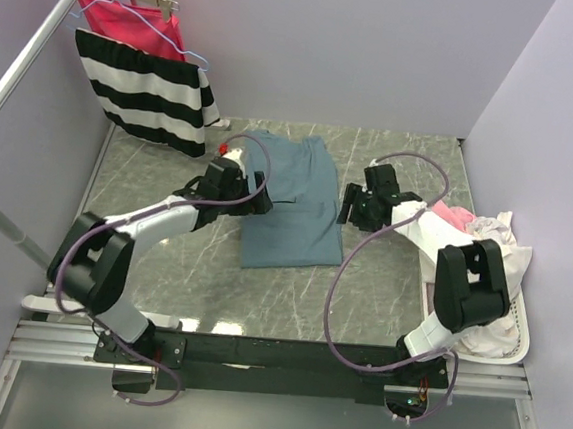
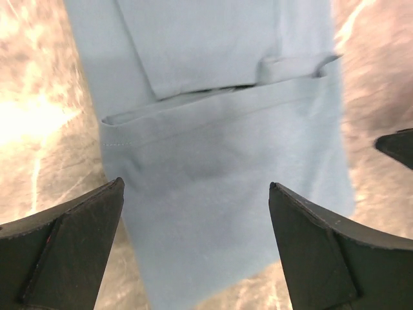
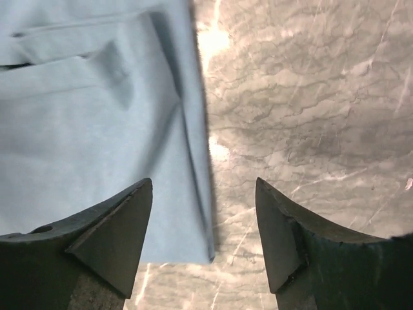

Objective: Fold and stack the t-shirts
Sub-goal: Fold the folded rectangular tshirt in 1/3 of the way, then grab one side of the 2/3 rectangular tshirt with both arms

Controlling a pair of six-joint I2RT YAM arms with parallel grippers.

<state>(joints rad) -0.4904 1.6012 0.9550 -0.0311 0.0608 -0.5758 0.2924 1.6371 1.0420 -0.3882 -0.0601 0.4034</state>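
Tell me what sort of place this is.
Probably a robot test cell set up for laundry folding, not a home: a slate-blue t-shirt laid out on a marble-pattern table, a basket of crumpled clothes beside it, and garments hanging from a rail.

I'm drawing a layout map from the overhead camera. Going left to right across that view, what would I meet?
From the left: black-and-white striped garment → left hand → slate-blue t-shirt → right hand → white laundry basket holding clothes.
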